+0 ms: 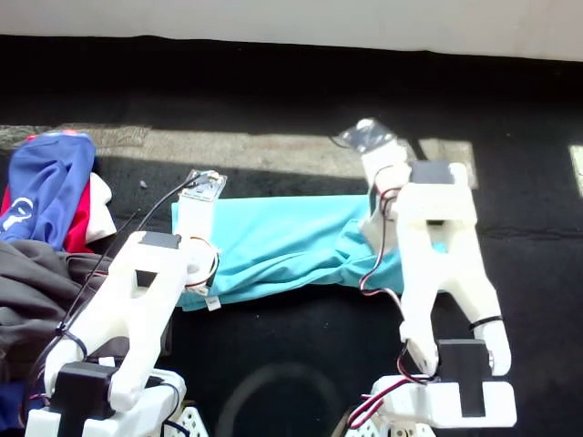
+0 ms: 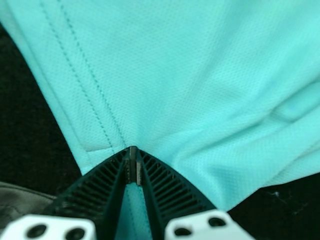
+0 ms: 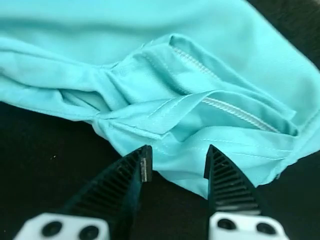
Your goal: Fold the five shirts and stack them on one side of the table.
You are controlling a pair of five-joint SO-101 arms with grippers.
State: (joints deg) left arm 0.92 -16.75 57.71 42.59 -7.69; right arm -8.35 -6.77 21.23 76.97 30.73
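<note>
A teal shirt (image 1: 282, 241) lies as a long band across the middle of the black table (image 1: 291, 109). My left gripper (image 2: 132, 161) is shut on the teal shirt (image 2: 200, 85), pinching the fabric just inside a stitched hem at the band's left end (image 1: 199, 218). My right gripper (image 3: 176, 162) stands open just above the crumpled collar end of the teal shirt (image 3: 190, 115), with nothing between its fingers. In the high view that gripper (image 1: 375, 217) is at the band's right end.
A pile of other shirts lies at the table's left edge: a blue one (image 1: 46, 182) over red and white, and a dark grey one (image 1: 36, 291) nearer the front. A sunlit strip (image 1: 273, 150) crosses the table behind the teal shirt.
</note>
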